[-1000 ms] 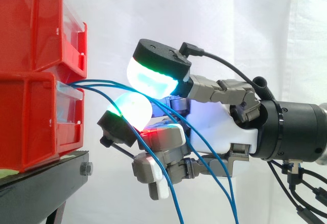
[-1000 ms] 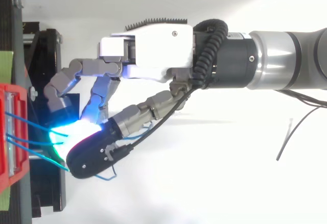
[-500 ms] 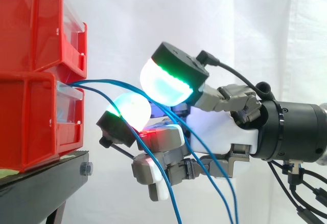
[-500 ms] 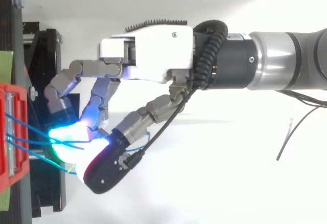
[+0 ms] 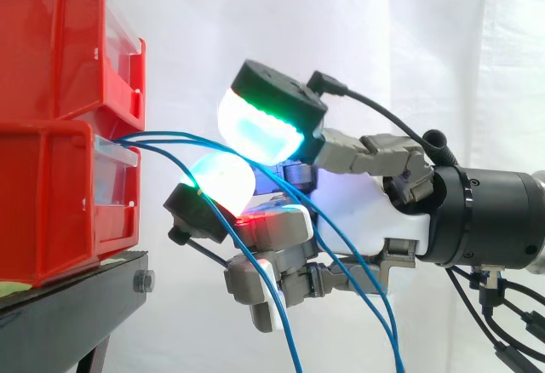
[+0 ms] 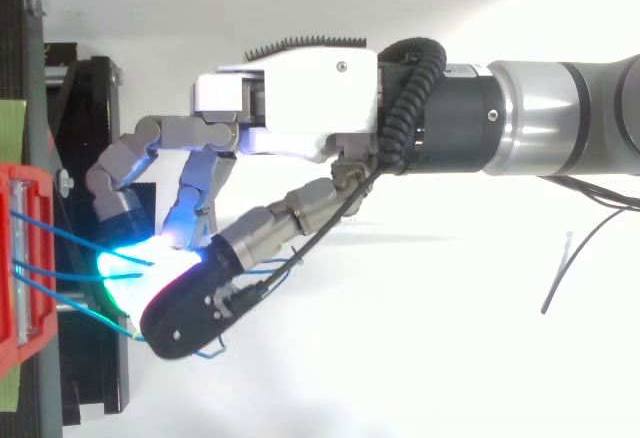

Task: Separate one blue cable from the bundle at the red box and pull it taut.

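**Side view:** The hand (image 5: 358, 211) is held just right of the red box (image 5: 51, 194), which is stacked w/ another on a black stand (image 5: 68, 305). The glowing pads (image 5: 255, 130) are closed narrow, and two blue cables appear to run loosely between them. The step is judged as separation still under way, pull not yet begun. The two cables' long axis is set left–right. They leave the box front near level, pass between the pads, then droop down-right past the palm, so they are slack. The rest of the bundle (image 5: 255, 296) is draped lower, across the hand's underside.

**Next move:** One cable is to be parted from the other and pinched firm and the hand drawn right, away from the box, w/o the other strands being dragged along.

**Top view:** The hand (image 6: 300, 98) is reached in from the right. The bundle (image 6: 60, 273) is fanned from the red box (image 6: 15, 183) toward the pads. Whether any strand is pinched can't be told here.
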`<action>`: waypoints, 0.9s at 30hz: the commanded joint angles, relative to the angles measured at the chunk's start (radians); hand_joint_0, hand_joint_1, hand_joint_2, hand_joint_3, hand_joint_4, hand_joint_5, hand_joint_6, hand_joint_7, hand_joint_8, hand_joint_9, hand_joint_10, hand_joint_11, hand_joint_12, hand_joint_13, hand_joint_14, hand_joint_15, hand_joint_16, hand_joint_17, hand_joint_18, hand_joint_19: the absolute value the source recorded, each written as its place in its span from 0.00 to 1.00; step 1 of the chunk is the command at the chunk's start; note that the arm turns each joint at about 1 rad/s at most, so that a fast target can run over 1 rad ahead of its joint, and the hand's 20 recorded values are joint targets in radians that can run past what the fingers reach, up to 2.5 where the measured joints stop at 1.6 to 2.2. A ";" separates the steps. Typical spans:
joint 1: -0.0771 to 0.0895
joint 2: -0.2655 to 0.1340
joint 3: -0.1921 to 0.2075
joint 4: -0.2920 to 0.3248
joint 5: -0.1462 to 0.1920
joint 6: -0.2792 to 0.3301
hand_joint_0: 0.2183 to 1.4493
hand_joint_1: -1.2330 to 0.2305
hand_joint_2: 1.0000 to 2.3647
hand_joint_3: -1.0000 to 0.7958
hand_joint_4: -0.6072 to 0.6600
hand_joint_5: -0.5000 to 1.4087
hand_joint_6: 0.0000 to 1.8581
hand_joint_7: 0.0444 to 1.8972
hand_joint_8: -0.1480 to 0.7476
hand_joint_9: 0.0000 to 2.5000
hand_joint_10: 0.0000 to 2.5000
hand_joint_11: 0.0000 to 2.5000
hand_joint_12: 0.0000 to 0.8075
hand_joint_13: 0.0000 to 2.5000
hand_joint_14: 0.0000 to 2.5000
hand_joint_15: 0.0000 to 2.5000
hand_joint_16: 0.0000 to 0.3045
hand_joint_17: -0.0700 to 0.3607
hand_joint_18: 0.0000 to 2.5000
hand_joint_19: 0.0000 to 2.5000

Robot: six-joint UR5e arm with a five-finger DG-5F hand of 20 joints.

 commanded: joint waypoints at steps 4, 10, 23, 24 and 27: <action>0.000 0.000 0.000 0.000 0.000 0.000 0.39 0.25 0.01 0.36 0.52 0.17 0.47 0.63 0.45 0.42 0.01 0.53 0.44 0.40 0.01 0.34 0.17 0.43 0.34 0.34; 0.001 0.000 0.000 0.000 0.000 -0.008 0.41 0.22 0.00 0.28 0.57 0.17 0.47 0.61 0.45 0.42 0.01 0.52 0.42 0.40 0.01 0.33 0.16 0.42 0.34 0.33; 0.001 0.000 0.002 0.000 0.000 -0.011 0.30 0.62 0.00 0.28 0.57 0.19 0.45 0.60 0.45 0.48 0.01 0.55 0.42 0.44 0.01 0.34 0.16 0.42 0.36 0.37; 0.001 0.000 0.000 0.000 0.000 -0.011 0.33 0.59 0.00 0.28 0.56 0.19 0.45 0.60 0.46 0.48 0.01 0.55 0.43 0.44 0.01 0.35 0.16 0.42 0.36 0.37; 0.001 0.000 0.000 0.000 0.000 -0.011 0.31 0.49 0.01 0.40 0.57 0.19 0.45 0.61 0.47 0.48 0.01 0.55 0.43 0.43 0.01 0.35 0.17 0.43 0.36 0.37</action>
